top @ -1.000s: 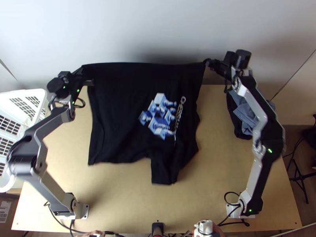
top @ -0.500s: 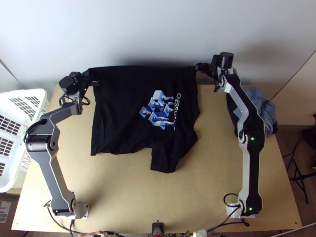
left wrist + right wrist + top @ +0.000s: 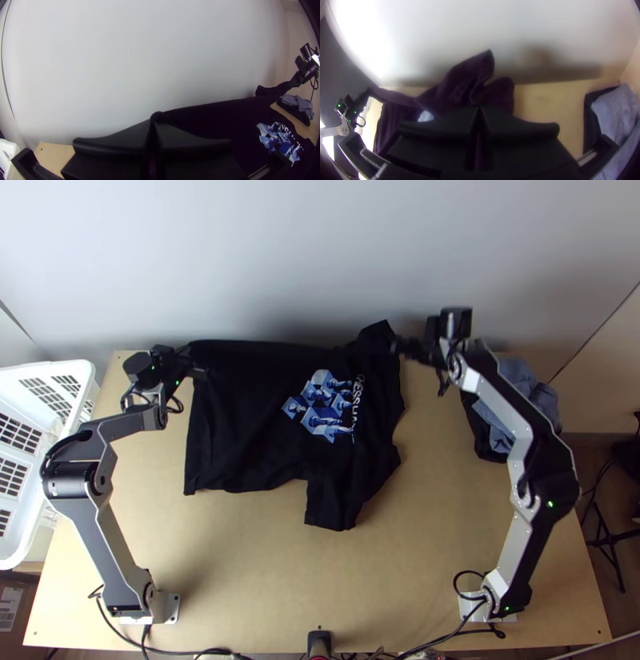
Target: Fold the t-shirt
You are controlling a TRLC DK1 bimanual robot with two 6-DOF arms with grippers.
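T-shirt (image 3: 264, 420) in the left claw (image 3: 190, 358)

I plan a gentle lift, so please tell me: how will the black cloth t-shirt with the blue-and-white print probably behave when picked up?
The black t-shirt is probably floppy: its cloth bunches into soft folds near the right gripper. It seems light for its size, as the left gripper pinches only one corner. Rolling looks unlikely, since it is mostly spread wide.

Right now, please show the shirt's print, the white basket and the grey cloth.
Shirt's print (image 3: 326, 404), top view: its middle.
White basket (image 3: 72, 368), top view: its rim.
Grey cloth (image 3: 616, 111), right wrist view: its middle.
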